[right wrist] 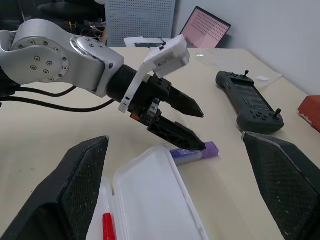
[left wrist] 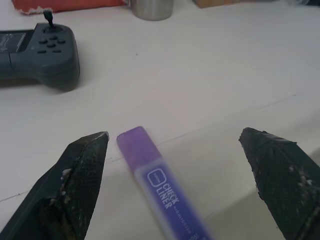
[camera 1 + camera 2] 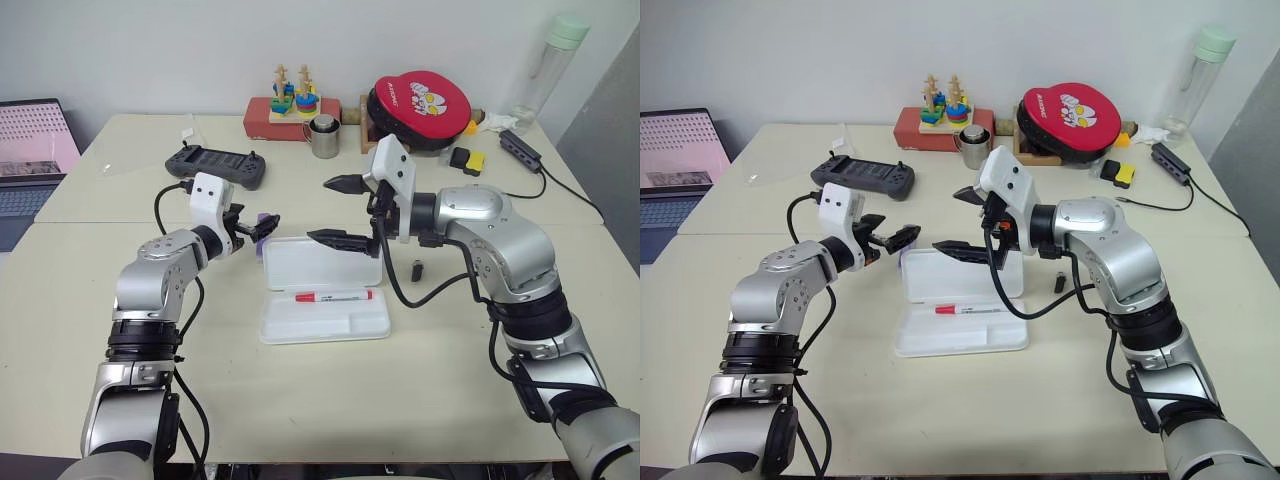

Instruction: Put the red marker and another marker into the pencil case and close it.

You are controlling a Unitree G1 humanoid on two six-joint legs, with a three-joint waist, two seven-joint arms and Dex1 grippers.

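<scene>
The white pencil case (image 3: pixel 325 318) lies open in the middle of the table, its lid (image 3: pixel 320 262) folded back. The red marker (image 3: pixel 333 296) rests inside its tray. The short purple marker (image 2: pixel 160 185) lies on the table just left of the lid (image 1: pixel 155 200). My left gripper (image 2: pixel 173 134) is open, its fingers still well above the purple marker. In the right wrist view the purple marker (image 1: pixel 195 153) shows behind the left gripper's (image 1: pixel 200 130) lower fingertip. My right gripper (image 3: pixel 340 211) hangs open and empty above the lid, pointing left.
A dark grey game controller (image 3: pixel 215 165) lies behind the left gripper. A metal cup (image 3: pixel 323 137), a toy on a red box (image 3: pixel 290 110) and a round red case (image 3: pixel 425 105) stand at the back. A small dark stub (image 3: pixel 418 270) lies right of the case.
</scene>
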